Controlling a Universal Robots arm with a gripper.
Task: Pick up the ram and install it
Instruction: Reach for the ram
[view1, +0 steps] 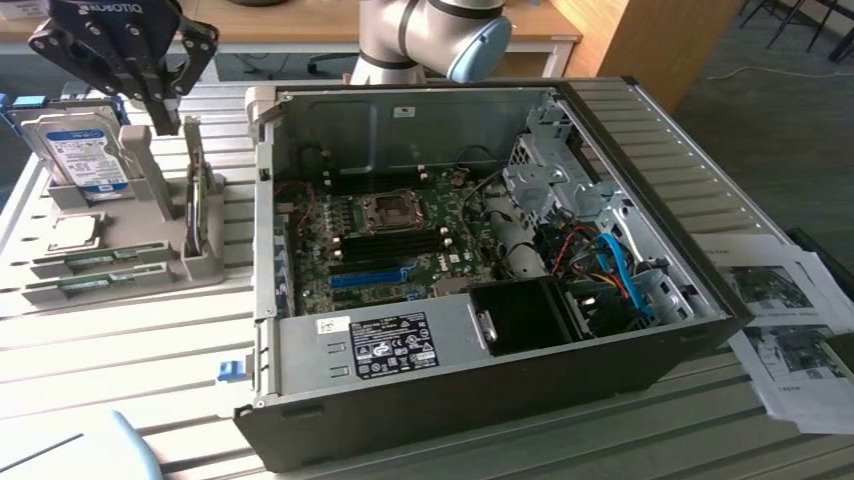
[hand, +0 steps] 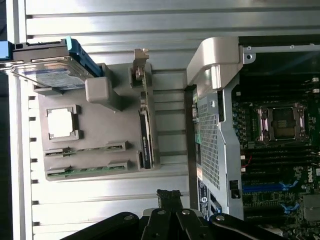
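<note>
Installation work stands at its very start as the gripper (view1: 163, 118) of a Universal Robots arm hangs above a grey parts holder (view1: 147, 215) on the slatted table (view1: 120, 340), to the exterior view's left of an open computer case (view1: 667, 230). Its claw is shut, the fingers pressed together with nothing between them. The ram (view1: 100, 262), a thin green stick, stands on its long edge in a slot at the end of the holder nearer the exterior camera. A second green stick (view1: 80, 288) stands just beside it, and neither is touched or lifted. A hard drive (view1: 83, 150) stands upright at the holder's far end, close beside the lowered fingers, and a square silver processor chip (view1: 74, 232) rests between drive and sticks. Inside the case, the black memory slots (view1: 400, 240) on the motherboard (view1: 454, 262), between the processor socket (view1: 394, 208) and a blue slot (view1: 371, 276), appear unfilled. By this showing nothing of the job is done: pick-up, carry and seating are all left.
</note>
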